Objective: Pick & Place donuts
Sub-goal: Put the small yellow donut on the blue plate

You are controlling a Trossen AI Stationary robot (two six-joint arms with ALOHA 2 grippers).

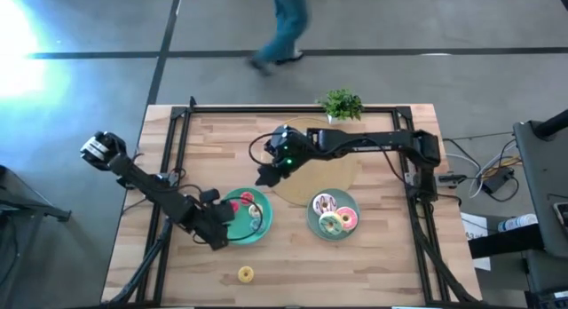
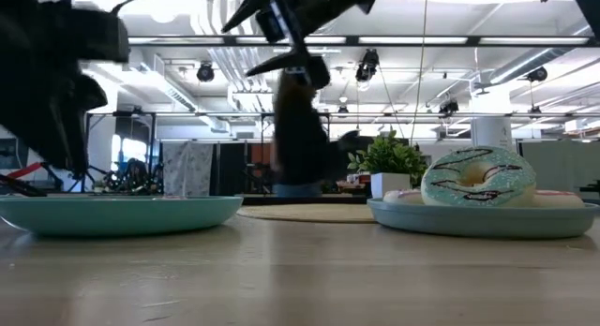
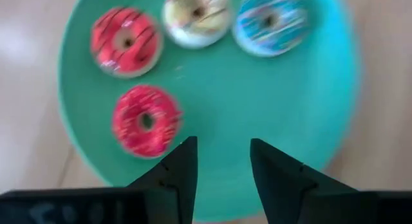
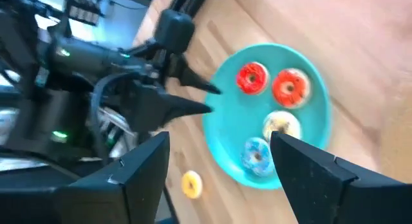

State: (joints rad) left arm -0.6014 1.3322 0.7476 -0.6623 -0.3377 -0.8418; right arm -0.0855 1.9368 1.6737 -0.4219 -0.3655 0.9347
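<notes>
Four tiny donuts rest flat on the left teal plate (image 3: 283,121): a red dark-striped one (image 3: 125,40), a cream one (image 3: 196,15), a blue one (image 3: 269,21) and a red sprinkled one (image 3: 147,121). My left gripper (image 3: 222,163) hovers open above the plate's near-left rim (image 1: 229,227), and there is nothing between its fingers. A yellow donut (image 1: 246,273) lies on the table in front of that plate. The right plate (image 1: 311,216) carries the larger donuts, among them the green-iced one (image 2: 478,176). My right gripper (image 1: 267,176) hangs partly open above the table, behind the left plate.
A round tan mat (image 1: 333,171) lies at the back under my right arm. A small potted plant (image 1: 341,104) stands at the far edge. Black rails (image 1: 169,158) frame the table. A person (image 1: 282,29) walks on the floor beyond it.
</notes>
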